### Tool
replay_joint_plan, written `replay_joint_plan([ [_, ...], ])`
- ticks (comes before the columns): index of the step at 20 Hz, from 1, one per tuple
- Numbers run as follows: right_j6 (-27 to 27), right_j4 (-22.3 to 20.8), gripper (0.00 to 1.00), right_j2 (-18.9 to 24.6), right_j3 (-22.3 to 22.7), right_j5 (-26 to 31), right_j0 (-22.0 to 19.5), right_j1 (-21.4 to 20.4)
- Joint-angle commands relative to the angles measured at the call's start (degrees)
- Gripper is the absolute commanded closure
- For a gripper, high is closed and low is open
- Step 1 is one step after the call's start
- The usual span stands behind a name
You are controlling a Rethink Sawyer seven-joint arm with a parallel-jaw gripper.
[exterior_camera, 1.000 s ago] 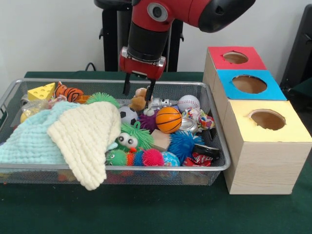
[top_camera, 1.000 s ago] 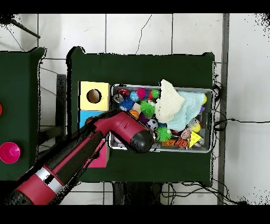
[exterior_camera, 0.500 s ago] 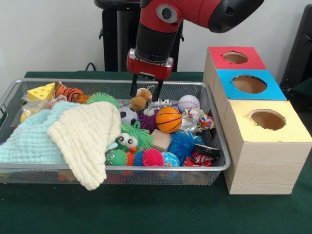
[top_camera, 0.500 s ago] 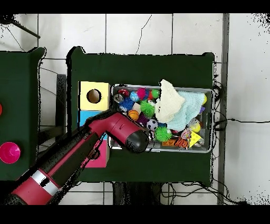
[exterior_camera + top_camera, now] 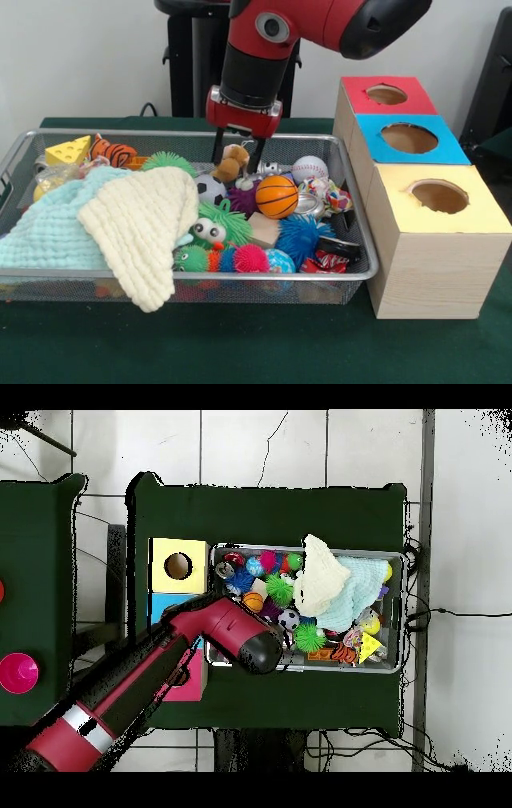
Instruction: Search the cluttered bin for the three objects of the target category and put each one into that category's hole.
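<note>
**Hand open around brown monkey above the basket**

The hand [image 5: 236, 158] hangs over the far side of the wire basket [image 5: 352, 276], its two fingers open around a brown plush monkey [image 5: 230, 162]. The monkey sits just behind the orange basketball [image 5: 276, 197] and soccer ball [image 5: 210, 189]. The red-topped hole [image 5: 386, 94] lies right of the basket, farthest back on the bench [image 5: 240, 344].

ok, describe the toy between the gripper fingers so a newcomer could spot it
Start at the wire-mesh bin and go to its far side, under the red arm's gripper. Between the fingers sits a small brown plush monkey with a tan face. It is soft and furry, unlike the hard soccer ball and basketball just in front.
</note>
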Motion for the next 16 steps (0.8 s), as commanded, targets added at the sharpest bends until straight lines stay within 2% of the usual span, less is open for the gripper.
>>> replay_joint_plan([
  [1, -1.6, 4.4, 0.0, 11.2, -1.5, 5.4, -2.9, 3.3],
  [11, -1.9, 4.2, 0.0, 13.4, -1.0, 7.9, -2.7, 3.4],
  [16, -0.3, 3.3, 0.0, 13.5, 1.8, 5.1, -0.9, 2.0],
])
